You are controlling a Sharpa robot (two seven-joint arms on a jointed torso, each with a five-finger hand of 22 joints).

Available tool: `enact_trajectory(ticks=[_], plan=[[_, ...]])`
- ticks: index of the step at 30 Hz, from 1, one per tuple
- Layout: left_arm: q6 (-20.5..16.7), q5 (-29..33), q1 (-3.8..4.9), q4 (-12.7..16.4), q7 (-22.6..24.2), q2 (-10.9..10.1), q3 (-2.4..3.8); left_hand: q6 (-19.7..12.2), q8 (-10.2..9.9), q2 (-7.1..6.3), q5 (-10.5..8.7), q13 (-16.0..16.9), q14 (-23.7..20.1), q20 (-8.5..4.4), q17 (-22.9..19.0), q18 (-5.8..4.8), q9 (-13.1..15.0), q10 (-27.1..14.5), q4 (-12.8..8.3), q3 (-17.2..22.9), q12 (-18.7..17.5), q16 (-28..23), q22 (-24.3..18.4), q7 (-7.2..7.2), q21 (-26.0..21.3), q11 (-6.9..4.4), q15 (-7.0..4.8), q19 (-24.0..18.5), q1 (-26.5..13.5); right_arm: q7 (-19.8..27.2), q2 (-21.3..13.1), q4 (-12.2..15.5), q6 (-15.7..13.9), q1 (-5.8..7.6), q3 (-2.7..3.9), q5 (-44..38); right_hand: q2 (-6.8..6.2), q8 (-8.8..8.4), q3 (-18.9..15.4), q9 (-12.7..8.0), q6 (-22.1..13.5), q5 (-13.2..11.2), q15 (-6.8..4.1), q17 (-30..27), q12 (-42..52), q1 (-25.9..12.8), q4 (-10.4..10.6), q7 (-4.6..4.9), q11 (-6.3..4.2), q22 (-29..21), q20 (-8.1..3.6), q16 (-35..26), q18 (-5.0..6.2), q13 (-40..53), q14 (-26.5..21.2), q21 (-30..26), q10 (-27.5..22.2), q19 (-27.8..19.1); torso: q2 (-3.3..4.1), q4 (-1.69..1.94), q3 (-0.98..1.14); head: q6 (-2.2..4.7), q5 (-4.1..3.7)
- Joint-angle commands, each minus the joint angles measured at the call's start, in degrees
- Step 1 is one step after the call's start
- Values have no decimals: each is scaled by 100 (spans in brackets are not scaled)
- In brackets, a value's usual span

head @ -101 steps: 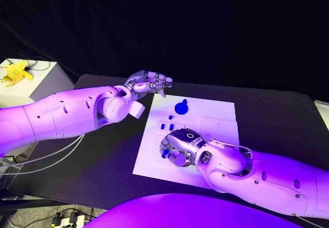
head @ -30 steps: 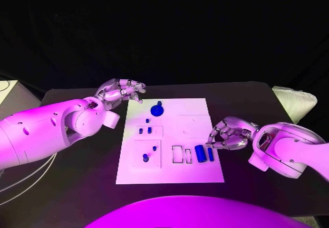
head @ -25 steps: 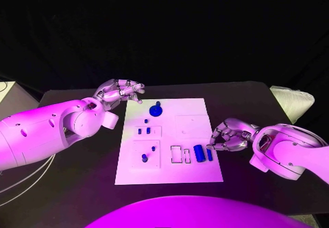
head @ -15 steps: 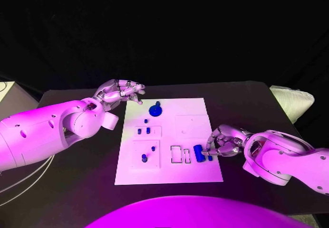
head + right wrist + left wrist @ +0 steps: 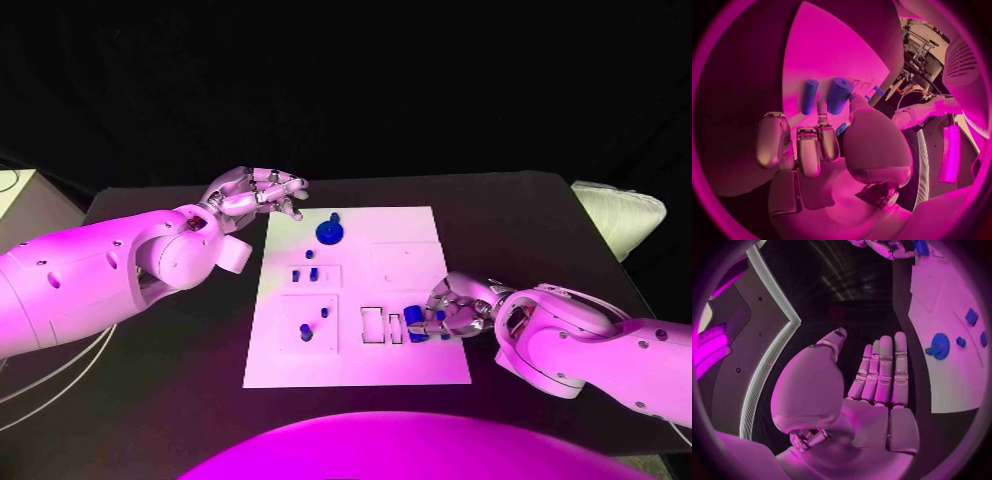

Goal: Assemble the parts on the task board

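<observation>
Reaching over the board's [image 5: 361, 360] right edge, the right hand [image 5: 450, 309] has its fingers bent near two blue pegs [image 5: 417, 321] lying side by side. I cannot tell if it holds one. The pegs look small, hard, light and smooth, so they may roll or slip. Pinching one around its middle seems best. The left hand [image 5: 257, 190] waits beside the board's far corner, fingers apart, holding nothing. A blue gear [image 5: 332, 233] sits close by.

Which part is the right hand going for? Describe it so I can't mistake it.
Find the white task board mid-table, then its near right edge, where the right hand reaches in. Two blue cylinders lie side by side there; it's the thick cylinder, not the thin one.
</observation>
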Motion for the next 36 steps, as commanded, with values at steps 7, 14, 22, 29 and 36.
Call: enact_trajectory(ticks=[7, 14, 22, 29, 36], plan=[[55, -60, -2, 17, 1, -1, 4, -4, 15, 62, -1, 6, -12, 4, 5, 77, -10, 11, 0, -39, 20, 31, -14, -20, -41, -31, -18, 46, 34, -212, 212, -122, 57, -47, -7, -180, 116, 47, -102, 15, -19, 6, 18, 1022, -24, 0, 2, -11, 9, 1051, -5, 29, -58, 407, 495, 11, 6, 286, -2, -1, -9, 0, 17], [67, -62, -3, 26, -6, -12, 4, -4, 16, 77, 4, 5, -11, 2, 4, 77, -13, 0, 0, -47, 19, 32, -18, -15, -47, -28, -17, 55, 64, -245, 338, -212, 141, -98, -7, -141, 187, 64, -165, 26, -33, 174, 14, 1082, -38, 141, -10, -14, 5, 1058, -8, 46, -62, 428, 510, 39, 9, 288, -2, 4, -8, 0, 21], [78, -62, -3, 34, -14, -21, 4, -31, 3, 106, 7, 4, -10, 0, 1, 75, -25, -15, 3, -59, 19, 32, -26, -6, -59, -21, -14, 72, 119, -294, 355, -257, 55, -119, -7, -39, 208, 43, -142, 2, -61, 731, 13, 1128, -95, 590, -30, -7, 6, 1065, -10, 54, -66, 442, 519, 70, -1, 289, -5, -10, -10, 0, 27], [91, -61, -3, 37, -17, -19, 4, -37, 1, 122, 8, 3, -11, 0, -1, 74, -29, -25, 1, -61, 18, 32, -31, 2, -66, -15, -11, 79, 153, -378, 348, -240, -10, -114, -6, 84, 18, -65, 330, -110, -32, 1327, 15, 1177, -146, 1219, -29, 8, 9, 1072, -10, 64, -72, 477, 530, 110, -9, 288, -3, -5, -4, 0, 26], [108, -60, -3, 36, -25, -16, 4, -39, 0, 130, 8, 3, -12, -1, -2, 74, -31, -28, -2, -60, 18, 32, -33, 5, -70, -13, -10, 83, 171, -336, 242, -128, -217, -20, -4, 494, -304, -124, 1006, -189, 49, 1530, 25, 1249, -169, 1068, -20, 19, 18, 1085, -7, 88, -82, 521, 548, 172, 11, 293, -3, -9, -4, 0, 29]])
